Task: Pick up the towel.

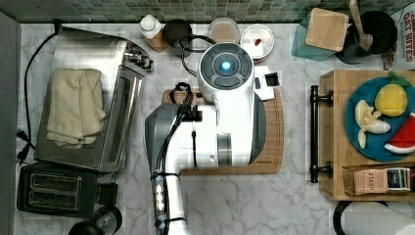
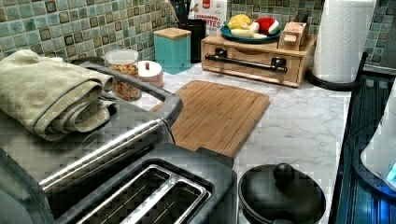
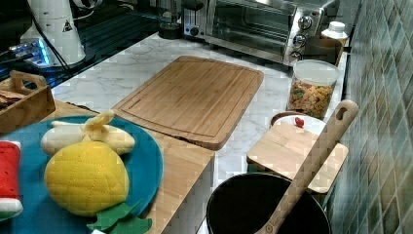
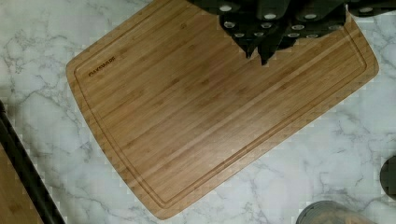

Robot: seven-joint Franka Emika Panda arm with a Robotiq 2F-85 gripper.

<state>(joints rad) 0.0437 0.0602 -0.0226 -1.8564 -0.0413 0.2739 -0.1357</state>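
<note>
Hovering over the bamboo cutting board, the white Franka arm hasn't begun its approach, so I'd judge this the opening step: reach not yet started.

The cream folded cloth towel lies on top of the stainless toaster oven, at the top view's left, well apart from the arm; in the left view it sits at the near left, layered edges facing out.

Wrist view shows the dark fingers above the board w/ nothing between them (whether spread or closed, can't tell).

Next move probably needs: swing toward the top view's left, stay above oven height, then descend on the towel's thick fold. A black slot toaster sits just beside the oven on the marble table.
</note>
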